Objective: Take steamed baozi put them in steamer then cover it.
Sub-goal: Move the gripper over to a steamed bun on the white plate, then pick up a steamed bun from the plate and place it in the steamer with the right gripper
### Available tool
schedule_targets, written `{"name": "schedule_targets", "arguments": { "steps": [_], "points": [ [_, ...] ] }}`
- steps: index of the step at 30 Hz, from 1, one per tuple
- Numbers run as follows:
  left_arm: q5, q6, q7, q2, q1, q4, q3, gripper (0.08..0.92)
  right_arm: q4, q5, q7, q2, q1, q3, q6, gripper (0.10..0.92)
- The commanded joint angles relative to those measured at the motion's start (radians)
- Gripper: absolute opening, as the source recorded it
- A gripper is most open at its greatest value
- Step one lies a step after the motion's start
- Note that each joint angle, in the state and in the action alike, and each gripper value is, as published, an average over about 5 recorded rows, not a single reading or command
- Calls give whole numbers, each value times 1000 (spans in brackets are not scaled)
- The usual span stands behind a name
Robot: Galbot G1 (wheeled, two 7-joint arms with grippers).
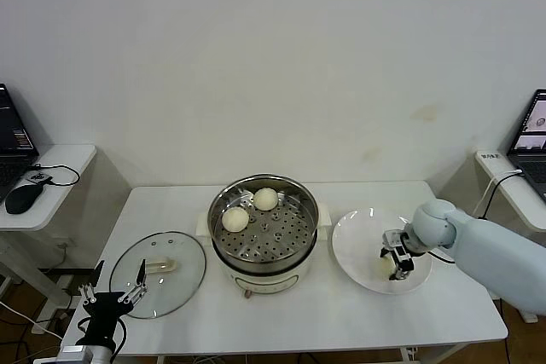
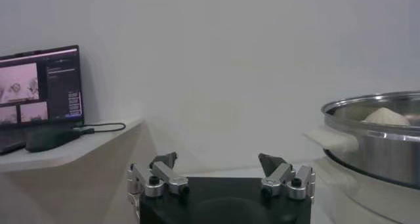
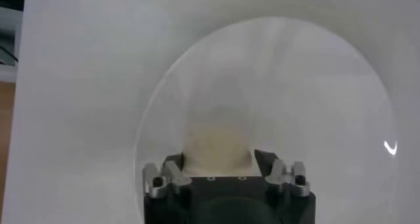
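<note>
Hovering off the table's point(image 1: 341, 313) front left corner, left gripper point(image 1: 112, 297) spread wide; right gripper point(image 1: 398, 262) closing on a bun point(image 1: 386, 266) on the plate point(image 1: 358, 236) near the right edge; two buns point(image 1: 235, 219) sitting in the steamer point(image 1: 264, 249) mid-table, lid point(image 1: 159, 274) lying left of it

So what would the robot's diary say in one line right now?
right gripper: closing on baozi on plate | left gripper: open, idle by cover | steamer: two buns inside
</note>
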Motion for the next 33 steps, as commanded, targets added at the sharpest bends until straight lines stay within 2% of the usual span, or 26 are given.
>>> {"name": "schedule_targets", "arguments": {
  "steps": [1, 5, 16, 24, 33],
  "points": [
    [-1, -1, 0, 1, 2, 0, 0, 823, -3, 4, -17, 6, 11, 1, -1, 562],
    [-1, 0, 0, 3, 1, -2, -1, 823, 28, 37, -34, -23, 88, -37, 0, 509],
    [-4, 1, 1, 8, -2, -10, 5, 823, 96, 218, -58, -47, 490, -187, -9, 518],
    [-10, 3, 0, 15, -9, -14, 3, 823, 82, 336, -62, 111, 784, -325, -16, 526],
    [-10, 1, 0, 14, -14, -12, -6, 823, 95, 368, -31, 345, 789, -383, -21, 526]
  ]
}}
